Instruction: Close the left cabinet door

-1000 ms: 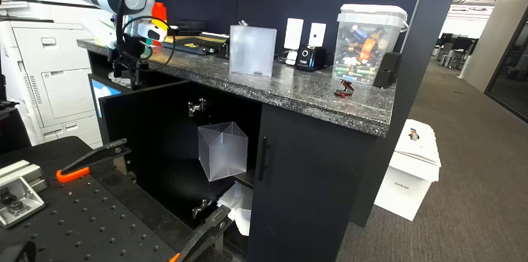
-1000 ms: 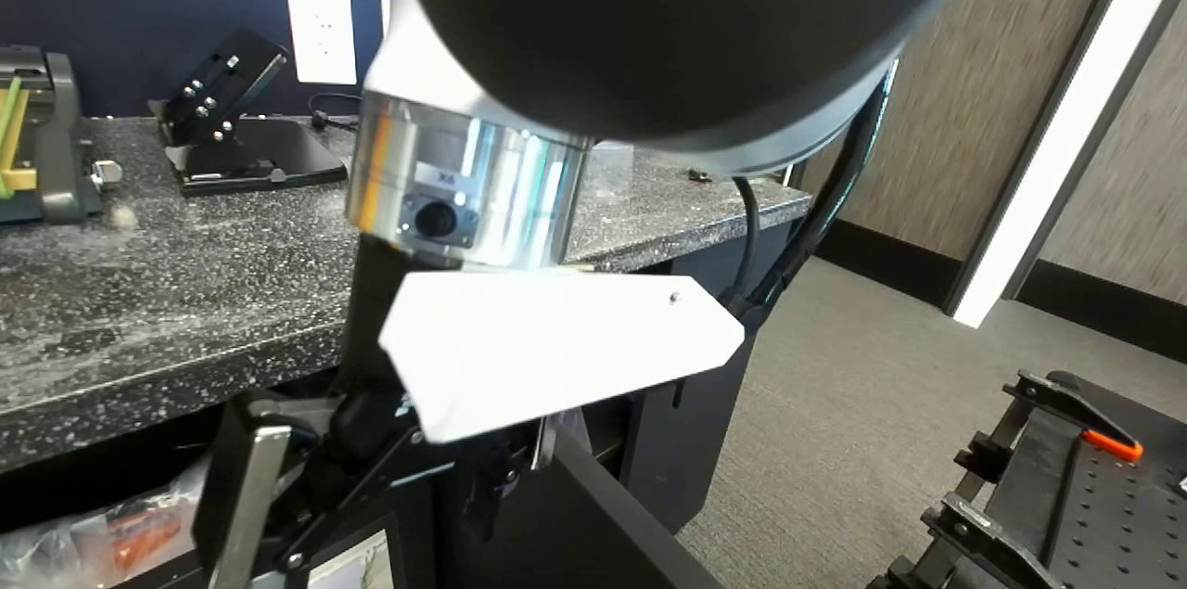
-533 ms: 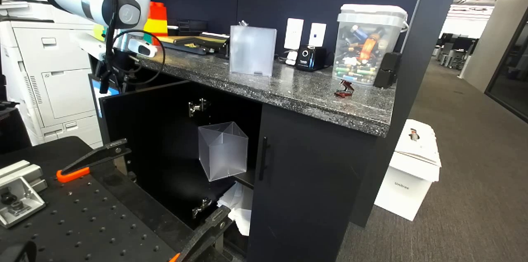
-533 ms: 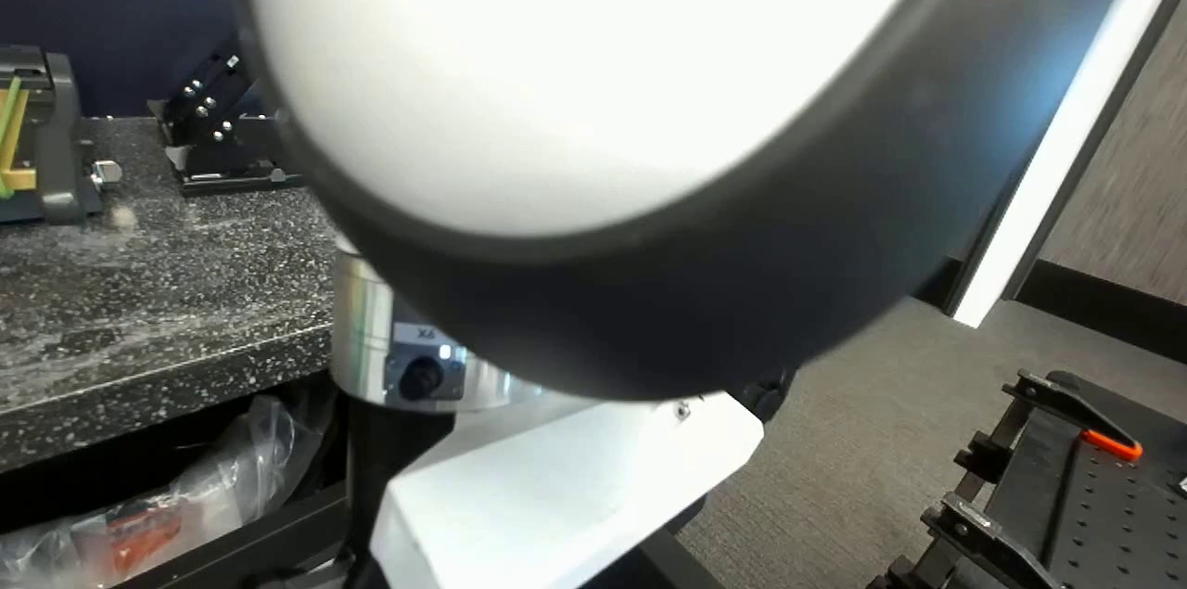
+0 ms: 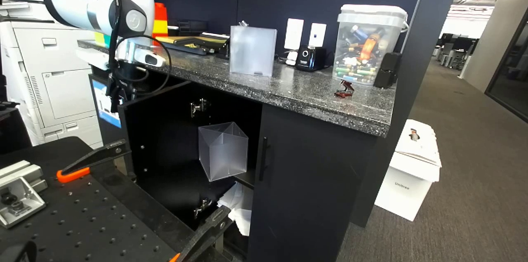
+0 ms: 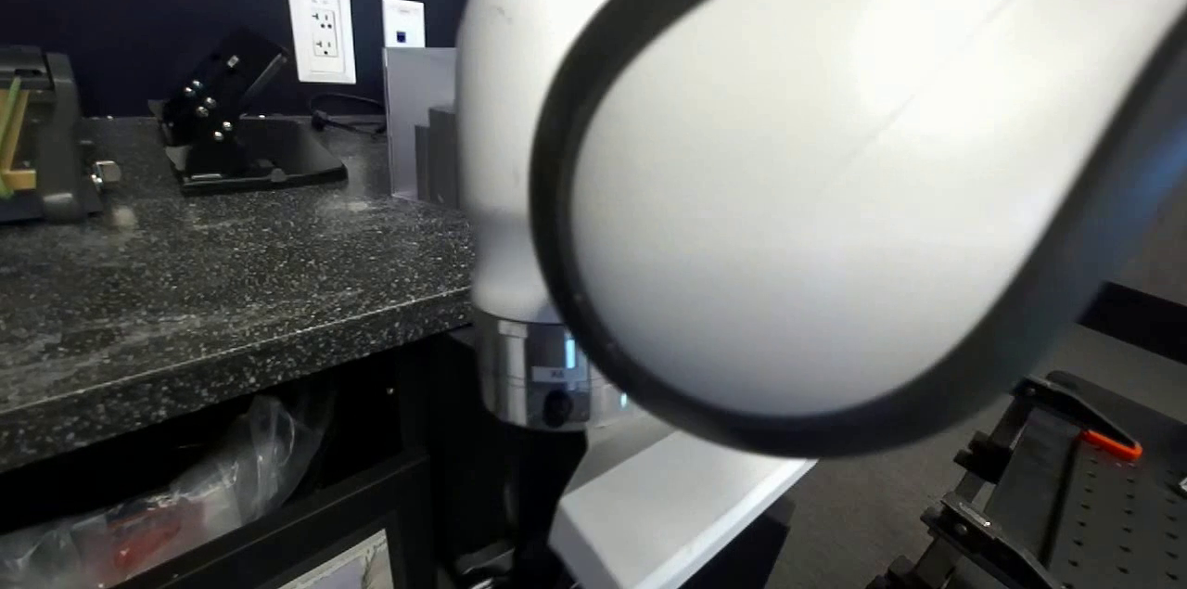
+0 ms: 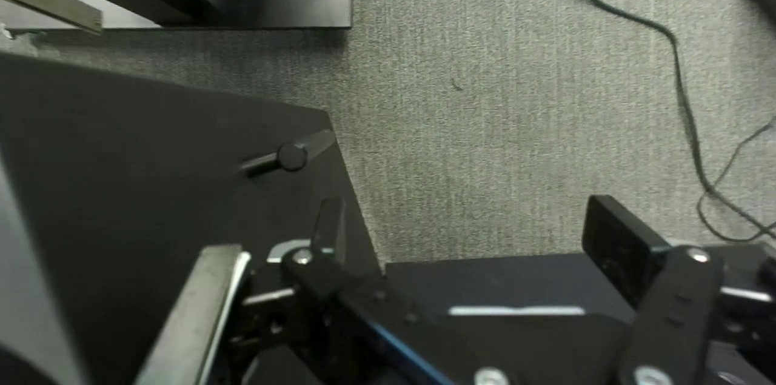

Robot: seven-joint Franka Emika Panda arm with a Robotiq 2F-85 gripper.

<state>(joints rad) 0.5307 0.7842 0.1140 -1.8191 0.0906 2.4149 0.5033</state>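
Black door [image 5: 165,144], likely stiff yet light-swinging, beside the gripper [image 7: 465,221], whose 2 fingers [image 7: 615,245] stand wide; best pushed near its handle [image 7: 292,157].

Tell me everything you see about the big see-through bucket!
The clear, plastic-looking bucket stands upright near the end of the speckled dark countertop, whitish on top, a thin handle at one side. Small colourful pieces lie jumbled inside. A black boxy object partly hides it; whether they touch, I can't tell.
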